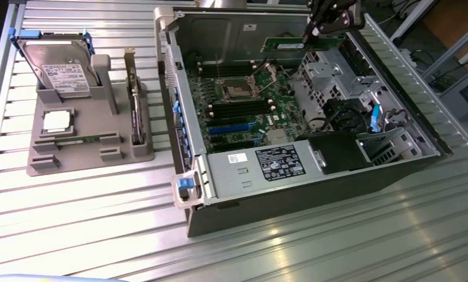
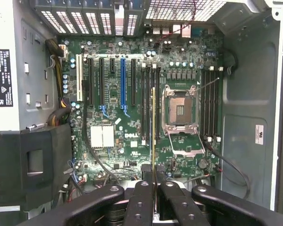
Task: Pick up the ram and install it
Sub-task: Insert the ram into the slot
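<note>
Fingers (image 2: 142,200) closed on the flat faces of the ram (image 1: 284,44), which hangs over the open computer case (image 1: 422,117). From the wrist it shows edge-on above the motherboard (image 2: 127,141), beside the empty processor socket (image 2: 179,110). The stick looks light, thin and stiff, and probably fragile at the chips and contact edge. Safest hold is on the faces near an end, contacts left free. Grey holder (image 1: 85,147) sits well apart on the desk (image 1: 100,223).

Ribbed silver tabletop (image 1: 100,194) — soft glare along its near slats — white frame bars (image 1: 454,50) beyond it.
</note>
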